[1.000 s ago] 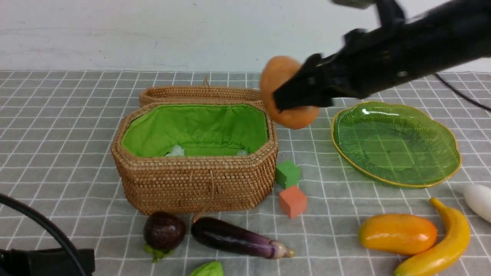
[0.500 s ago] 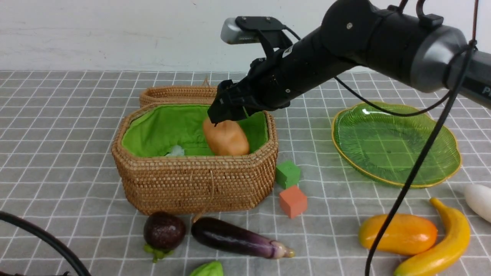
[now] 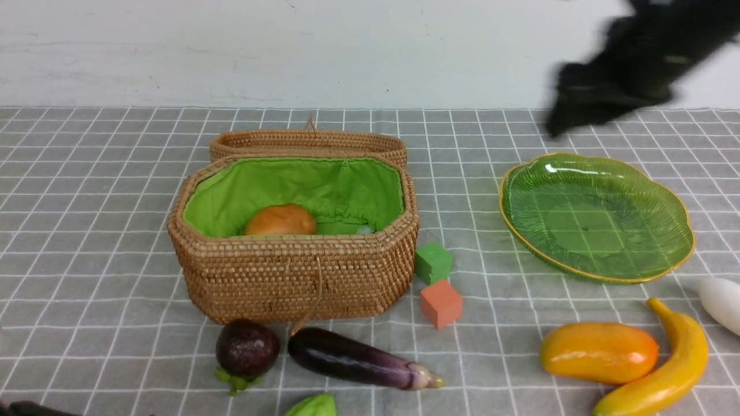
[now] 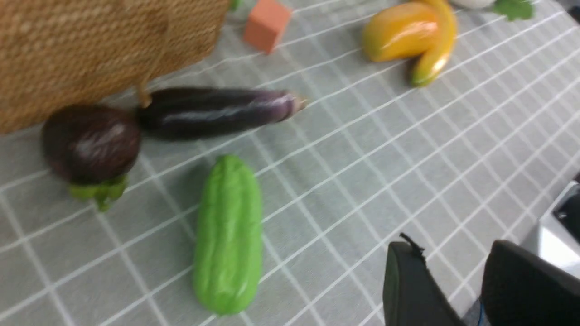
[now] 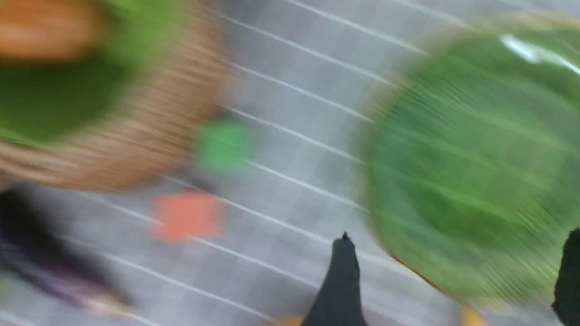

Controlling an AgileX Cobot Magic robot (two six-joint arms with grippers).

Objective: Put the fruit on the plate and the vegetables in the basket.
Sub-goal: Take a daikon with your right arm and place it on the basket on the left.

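The round tan-orange vegetable (image 3: 281, 220) lies inside the open basket (image 3: 295, 277). The green plate (image 3: 595, 214) holds nothing. In front of the basket lie the round purple fruit (image 3: 247, 348), the eggplant (image 3: 358, 359) and a light green piece (image 4: 229, 233). The orange-yellow fruit (image 3: 598, 351), banana (image 3: 670, 370) and white vegetable (image 3: 721, 301) lie at the front right. My right gripper (image 3: 555, 124), blurred, hangs high behind the plate, wide open and holding nothing (image 5: 455, 267). My left gripper (image 4: 446, 267) hovers high over the cloth near the light green piece, jaws apart with nothing between them.
A green cube (image 3: 433, 262) and an orange cube (image 3: 441, 303) sit just right of the basket. The basket's woven lid (image 3: 306, 141) lies folded back behind it. A dark green leaf (image 4: 514, 8) lies beyond the banana. A grey checked cloth covers the table.
My right gripper carried the tan-orange vegetable over the basket, let it go inside, then swung up and to the right. The vegetable settled toward the basket's left.
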